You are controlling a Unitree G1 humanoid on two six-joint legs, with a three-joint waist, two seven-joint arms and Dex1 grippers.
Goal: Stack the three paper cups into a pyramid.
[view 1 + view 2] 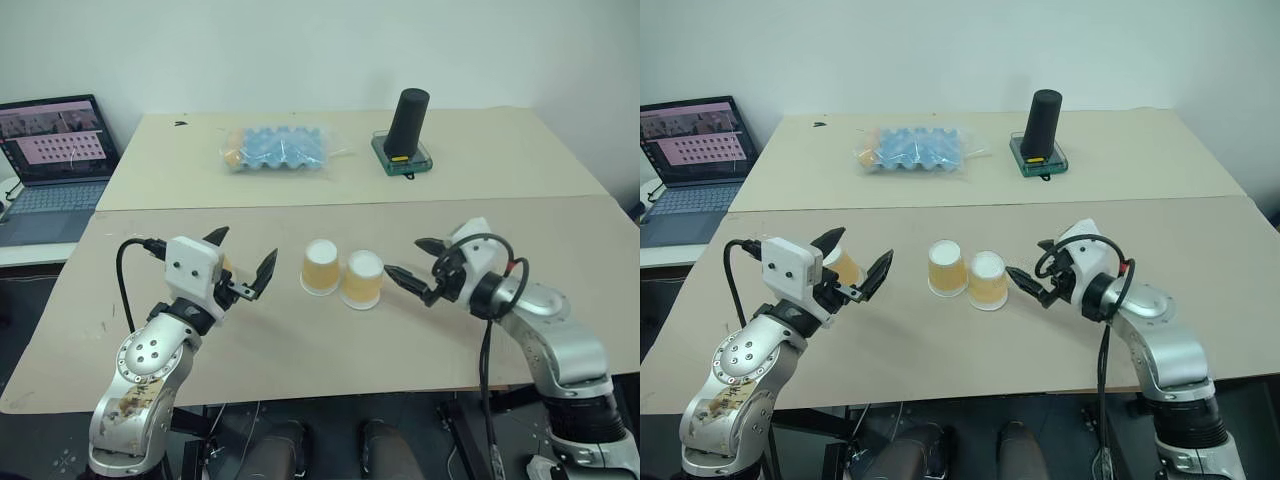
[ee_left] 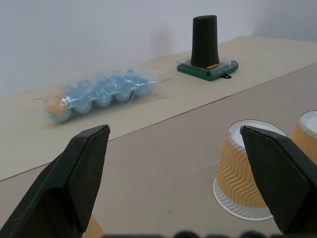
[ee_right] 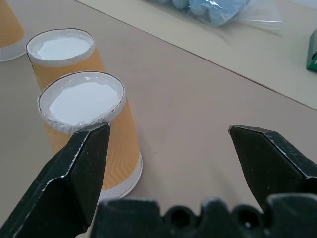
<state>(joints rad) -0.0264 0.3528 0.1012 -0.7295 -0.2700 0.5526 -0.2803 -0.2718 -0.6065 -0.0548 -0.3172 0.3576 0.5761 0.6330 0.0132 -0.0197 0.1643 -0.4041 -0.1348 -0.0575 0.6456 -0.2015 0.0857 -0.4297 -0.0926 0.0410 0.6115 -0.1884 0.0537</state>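
Two cups (image 1: 340,276) inverted, side by side; third cup (image 1: 845,266) apart (partly hidden).
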